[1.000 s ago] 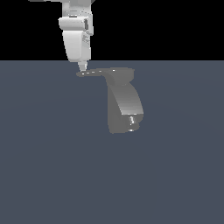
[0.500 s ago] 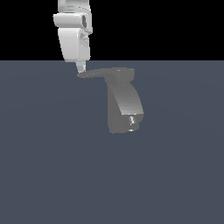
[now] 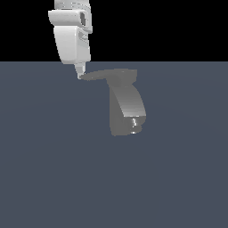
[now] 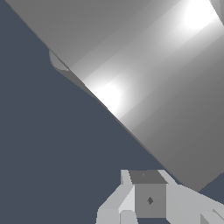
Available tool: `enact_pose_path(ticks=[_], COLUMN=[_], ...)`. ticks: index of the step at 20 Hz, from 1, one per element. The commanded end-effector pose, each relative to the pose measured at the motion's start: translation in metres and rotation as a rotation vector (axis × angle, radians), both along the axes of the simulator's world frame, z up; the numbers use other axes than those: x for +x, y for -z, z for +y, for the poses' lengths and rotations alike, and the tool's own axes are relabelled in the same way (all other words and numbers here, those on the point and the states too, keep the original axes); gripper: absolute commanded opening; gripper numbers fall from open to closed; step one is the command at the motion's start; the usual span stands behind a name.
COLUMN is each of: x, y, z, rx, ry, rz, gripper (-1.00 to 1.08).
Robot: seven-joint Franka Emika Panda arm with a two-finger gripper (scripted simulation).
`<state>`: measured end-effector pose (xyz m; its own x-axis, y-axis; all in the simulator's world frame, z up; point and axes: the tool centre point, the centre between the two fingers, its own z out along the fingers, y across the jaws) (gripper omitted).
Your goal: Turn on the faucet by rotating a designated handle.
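Standing alone, one faucet [image 3: 127, 107] bears one handle [image 3: 95, 75], gripper [image 3: 79, 74] at its tip.

Faucet [image 3: 127, 104]: matt grey, smooth, looks like cast metal or hard plastic; can't tell which. Soft sheen down its curved front, no sharp reflections. Small nozzle [image 3: 134, 122] at low end is shiny, metal-like, w/ a bright glint. Handle [image 3: 94, 75]: same flat grey, smooth, thin, matt in exterior view; in wrist view [image 4: 144, 78] it shows brushed-looking bright highlights, semi-gloss. Robot arm [image 3: 71, 38]: white, smooth, plastic-like shell w/ light gloss, darker grey insets. Counter [image 3: 53, 169]: uniform slate blue-grey, matt, no texture or grain.
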<state>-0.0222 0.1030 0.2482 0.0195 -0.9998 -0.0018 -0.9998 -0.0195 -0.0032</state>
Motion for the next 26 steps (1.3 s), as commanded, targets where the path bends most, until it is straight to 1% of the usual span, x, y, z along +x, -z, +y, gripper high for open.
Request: enact_pose_path(ticks=[1, 26], x=[-0.005, -0.068], y=[0.0, 0.0], z=[-0.006, -0.061], rx=[-0.001, -0.001], ry=[0.003, 0.002], rz=[0.001, 0.002], gripper=[-1.0, -1.0])
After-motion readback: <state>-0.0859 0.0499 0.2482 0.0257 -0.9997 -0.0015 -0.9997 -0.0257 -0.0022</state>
